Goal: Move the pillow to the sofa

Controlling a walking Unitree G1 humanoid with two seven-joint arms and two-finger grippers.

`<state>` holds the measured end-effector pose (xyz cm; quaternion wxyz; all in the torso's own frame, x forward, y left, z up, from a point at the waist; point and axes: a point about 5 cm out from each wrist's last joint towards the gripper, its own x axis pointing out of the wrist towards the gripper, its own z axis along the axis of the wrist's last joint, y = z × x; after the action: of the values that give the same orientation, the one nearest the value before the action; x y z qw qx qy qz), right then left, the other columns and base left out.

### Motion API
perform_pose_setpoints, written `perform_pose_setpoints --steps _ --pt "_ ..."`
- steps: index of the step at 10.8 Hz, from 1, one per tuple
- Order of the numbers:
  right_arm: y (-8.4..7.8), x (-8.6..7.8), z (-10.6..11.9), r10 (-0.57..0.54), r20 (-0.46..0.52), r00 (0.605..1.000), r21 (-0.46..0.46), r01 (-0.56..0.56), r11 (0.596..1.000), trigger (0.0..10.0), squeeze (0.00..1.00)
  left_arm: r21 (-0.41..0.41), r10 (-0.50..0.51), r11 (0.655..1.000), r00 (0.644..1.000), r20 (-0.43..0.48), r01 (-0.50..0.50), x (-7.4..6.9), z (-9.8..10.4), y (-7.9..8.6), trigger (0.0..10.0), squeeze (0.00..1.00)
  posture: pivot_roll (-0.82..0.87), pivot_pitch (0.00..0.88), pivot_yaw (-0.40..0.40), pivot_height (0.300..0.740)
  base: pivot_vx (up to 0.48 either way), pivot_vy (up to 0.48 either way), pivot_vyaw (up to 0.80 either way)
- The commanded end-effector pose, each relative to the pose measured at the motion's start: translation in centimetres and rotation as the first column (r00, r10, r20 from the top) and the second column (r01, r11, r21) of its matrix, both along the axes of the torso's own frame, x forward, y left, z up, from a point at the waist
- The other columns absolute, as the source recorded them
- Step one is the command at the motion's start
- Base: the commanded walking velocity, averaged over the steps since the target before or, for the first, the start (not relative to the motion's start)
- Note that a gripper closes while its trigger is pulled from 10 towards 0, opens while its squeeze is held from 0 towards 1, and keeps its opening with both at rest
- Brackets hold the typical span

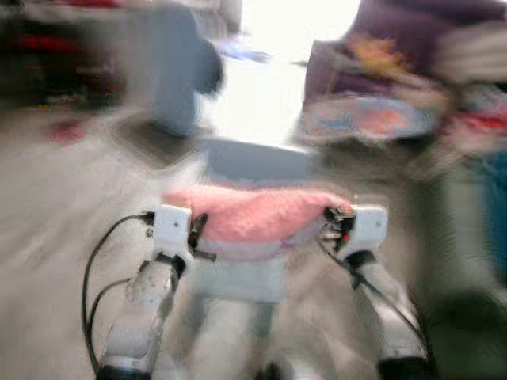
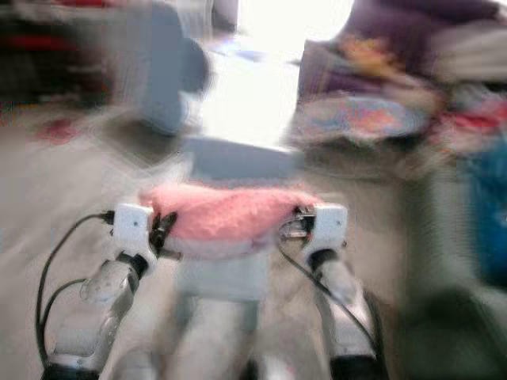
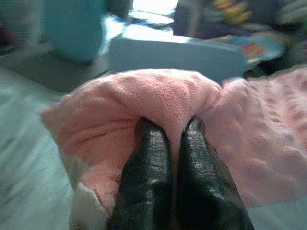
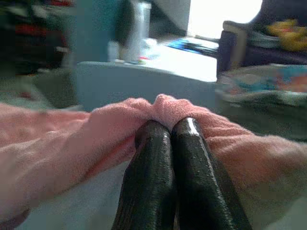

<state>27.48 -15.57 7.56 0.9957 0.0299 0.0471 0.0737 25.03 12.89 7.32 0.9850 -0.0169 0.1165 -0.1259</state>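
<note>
A fluffy pink pillow (image 1: 257,215) hangs in the air in front of me, held between both arms. My left gripper (image 3: 170,129) is shut on the pillow's left end (image 3: 158,100), its black fingers (image 3: 148,167) pinching the fabric. My right gripper (image 4: 165,127) is shut on the pillow's right end (image 4: 168,108) in the same way. A purple sofa (image 1: 396,71) heaped with colourful cushions and cloth stands ahead to the right. The head views are blurred by motion.
A small blue-grey chair stands right ahead beyond the pillow. A blue-grey rounded chair back stands ahead on the left over a dark seat. Bright light comes from an opening (image 1: 293,32) at the back. Grey floor (image 1: 55,206) spreads left.
</note>
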Motion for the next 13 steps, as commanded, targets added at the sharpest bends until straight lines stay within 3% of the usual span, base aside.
perform_pose_setpoints --steps 1,5,9,11,13 --pt "-0.1 -0.1 0.4 -0.01 0.015 1.0 0.005 0.01 1.0 10.0 0.0 -0.006 -0.023 1.0 0.999 0.029 0.023 0.4 0.8 -0.5 10.0 0.0 0.03 0.004 -0.076 0.74 -0.33 0.0 0.0" --pt "-0.3 0.3 0.5 -0.019 0.019 1.0 -0.002 0.019 1.0 10.0 0.0 -0.003 -0.03 1.0 0.999 0.028 0.03 0.6 1.0 -0.4 10.0 0.0 0.02 0.033 -0.07 0.74 -0.326 0.0 0.0" --pt "-0.7 0.7 0.5 -0.031 0.008 1.0 -0.026 0.031 0.999 10.0 0.0 -0.013 -0.027 1.0 0.998 0.054 0.028 1.3 1.9 -0.3 10.0 0.0 0.02 0.065 -0.073 0.74 0.0 0.0 0.0" --pt "-0.6 0.5 0.1 -0.03 -0.009 0.999 -0.03 0.03 0.999 10.0 0.0 -0.017 -0.038 0.999 0.999 0.024 0.039 0.7 1.4 -0.3 10.0 0.0 0.02 0.082 -0.069 0.74 0.0 0.48 0.0" --pt "-0.6 0.3 -0.2 -0.031 -0.024 0.999 -0.033 0.031 0.999 10.0 0.0 -0.022 -0.042 0.999 0.999 0.02 0.043 0.5 1.3 -0.5 10.0 0.0 0.02 0.087 -0.074 0.74 0.0 0.48 -0.8"
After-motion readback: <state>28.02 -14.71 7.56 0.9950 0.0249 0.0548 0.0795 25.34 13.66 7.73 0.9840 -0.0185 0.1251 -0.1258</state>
